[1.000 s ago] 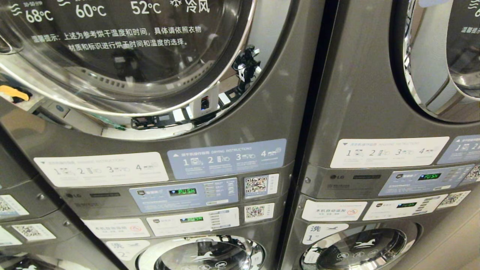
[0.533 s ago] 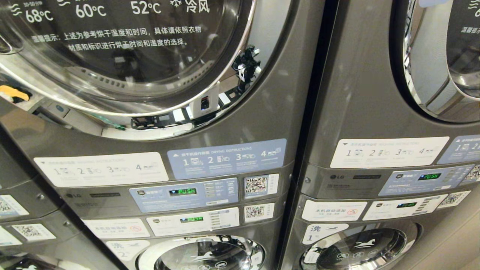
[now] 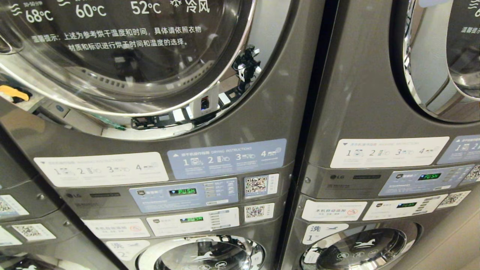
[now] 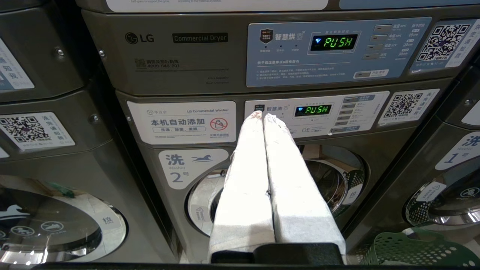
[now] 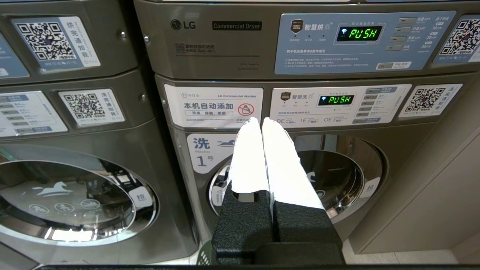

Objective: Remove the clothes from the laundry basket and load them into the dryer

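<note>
Grey stacked machines fill the head view, and the dryer's round glass door (image 3: 123, 56) is in the upper left. Neither arm shows there. My left gripper (image 4: 262, 116) is shut with nothing in it, its white-wrapped fingers (image 4: 243, 176) pointing at washer 2 below a dryer control panel (image 4: 322, 48). A corner of the green laundry basket (image 4: 412, 249) sits on the floor beside that washer. My right gripper (image 5: 260, 122) is also shut and empty, pointing at washer 1. A sliver of the basket (image 5: 204, 258) shows beneath it. The clothes are out of view.
A second stack (image 3: 375, 112) stands to the right, with its own chrome-ringed dryer door (image 3: 431, 75). A third stack (image 4: 45, 112) is on the left. Round washer doors (image 5: 337, 176) sit low. A beige side panel (image 5: 431, 187) and pale floor (image 5: 393, 257) lie right of washer 1.
</note>
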You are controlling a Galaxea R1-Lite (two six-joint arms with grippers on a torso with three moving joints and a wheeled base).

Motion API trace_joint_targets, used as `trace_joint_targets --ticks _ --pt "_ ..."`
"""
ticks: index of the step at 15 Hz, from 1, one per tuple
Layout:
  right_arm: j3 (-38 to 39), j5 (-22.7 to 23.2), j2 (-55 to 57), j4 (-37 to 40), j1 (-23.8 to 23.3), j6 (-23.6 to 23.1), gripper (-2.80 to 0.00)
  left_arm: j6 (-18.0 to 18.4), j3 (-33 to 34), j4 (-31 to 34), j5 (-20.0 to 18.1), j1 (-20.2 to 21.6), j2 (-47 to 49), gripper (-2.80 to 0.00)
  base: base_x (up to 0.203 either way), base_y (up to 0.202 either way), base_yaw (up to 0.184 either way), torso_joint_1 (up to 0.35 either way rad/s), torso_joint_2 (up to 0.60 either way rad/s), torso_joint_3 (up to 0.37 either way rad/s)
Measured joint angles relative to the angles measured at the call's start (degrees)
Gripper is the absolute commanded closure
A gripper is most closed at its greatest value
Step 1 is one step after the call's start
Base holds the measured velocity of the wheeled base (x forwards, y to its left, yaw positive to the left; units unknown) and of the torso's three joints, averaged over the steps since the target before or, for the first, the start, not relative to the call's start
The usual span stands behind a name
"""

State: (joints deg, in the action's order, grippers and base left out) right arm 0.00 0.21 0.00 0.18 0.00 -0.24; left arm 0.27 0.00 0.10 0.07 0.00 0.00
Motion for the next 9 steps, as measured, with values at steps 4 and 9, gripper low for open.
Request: trace_joint_targets --ticks 4,9 --pt "0.0 0.0 0.0 0.0 0.0 0.0 0.0 0.0 0.0 0.0 0.0 0.0 0.0 0.0 0.0 0.0 0.0 0.0 0.0 0.0" --pt "0.0 0.0 0.0 0.0 0.0 0.0 0.0 0.0 0.0 0.0 0.0 0.0 0.0 0.0 0.0 0.0 0.0 0.0 0.0 0.0"
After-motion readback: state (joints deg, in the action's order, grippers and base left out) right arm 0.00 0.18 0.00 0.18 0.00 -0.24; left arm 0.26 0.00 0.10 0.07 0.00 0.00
